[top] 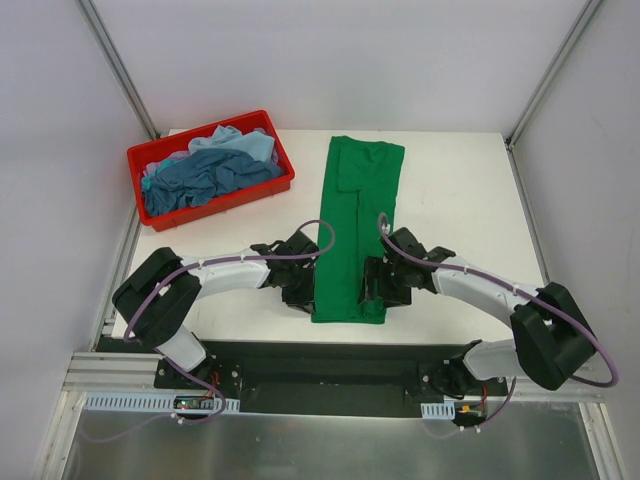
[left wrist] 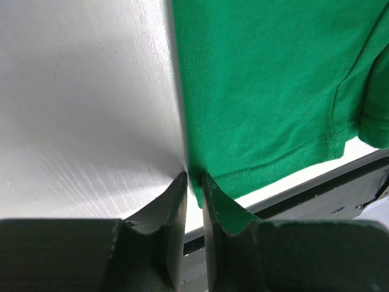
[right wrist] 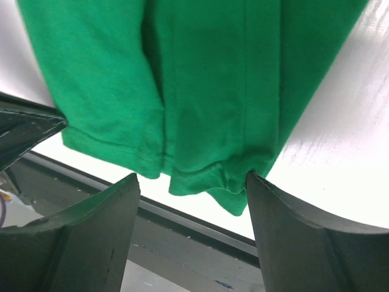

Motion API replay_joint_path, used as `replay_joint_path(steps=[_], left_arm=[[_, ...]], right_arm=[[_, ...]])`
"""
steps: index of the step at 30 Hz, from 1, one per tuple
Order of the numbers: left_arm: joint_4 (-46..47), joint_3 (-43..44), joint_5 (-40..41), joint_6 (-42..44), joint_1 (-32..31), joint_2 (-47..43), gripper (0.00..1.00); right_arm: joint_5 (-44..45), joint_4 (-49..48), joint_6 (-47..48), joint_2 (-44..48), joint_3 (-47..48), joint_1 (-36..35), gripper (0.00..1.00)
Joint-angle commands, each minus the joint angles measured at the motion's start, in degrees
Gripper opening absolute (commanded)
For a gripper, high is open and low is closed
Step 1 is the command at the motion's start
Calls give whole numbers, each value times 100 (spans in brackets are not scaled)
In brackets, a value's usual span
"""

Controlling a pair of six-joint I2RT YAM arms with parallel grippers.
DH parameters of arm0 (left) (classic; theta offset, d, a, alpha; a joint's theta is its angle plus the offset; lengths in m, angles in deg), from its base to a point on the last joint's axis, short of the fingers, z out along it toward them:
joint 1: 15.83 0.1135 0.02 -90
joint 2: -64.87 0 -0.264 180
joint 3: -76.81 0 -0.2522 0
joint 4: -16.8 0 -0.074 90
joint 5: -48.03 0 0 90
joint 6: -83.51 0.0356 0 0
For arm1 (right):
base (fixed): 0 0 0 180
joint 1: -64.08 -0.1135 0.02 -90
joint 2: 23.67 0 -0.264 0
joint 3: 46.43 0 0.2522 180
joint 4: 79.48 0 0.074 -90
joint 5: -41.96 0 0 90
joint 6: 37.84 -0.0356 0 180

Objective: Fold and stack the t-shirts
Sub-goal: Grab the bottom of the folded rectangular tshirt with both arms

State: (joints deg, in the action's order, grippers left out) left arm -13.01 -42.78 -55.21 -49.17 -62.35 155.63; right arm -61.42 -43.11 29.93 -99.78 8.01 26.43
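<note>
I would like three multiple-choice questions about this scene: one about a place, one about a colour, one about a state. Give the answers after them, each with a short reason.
1. Where on the table is the bin?
A. far left corner
B. near right corner
C. between the arms

2. What colour is the shirt lying flat?
A. red
B. green
C. white

3. How is the right claw?
A. shut on the bin
B. lifting a blue shirt
C. open, astride the shirt's near hem

Answers:
1 A: the top view shows the bin at the far left.
2 B: the flat shirt is green in all views.
3 C: it stands wide, one side on each side of the hem corner.
</note>
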Motion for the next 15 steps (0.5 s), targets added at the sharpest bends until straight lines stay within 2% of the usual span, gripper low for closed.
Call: replay_joint_path(steps=[1, 4, 15], left_arm=[[-91, -69, 49, -4, -32, 126, 14], [-91, -104, 58, -21, -32, 100, 13], [-91, -95, -12, -4, -32, 152, 9]], right_arm=[[477, 436, 149, -237, 299, -155, 72], [662, 692, 238, -150, 300, -216, 74], [591, 718, -122, 624, -43, -199, 77]])
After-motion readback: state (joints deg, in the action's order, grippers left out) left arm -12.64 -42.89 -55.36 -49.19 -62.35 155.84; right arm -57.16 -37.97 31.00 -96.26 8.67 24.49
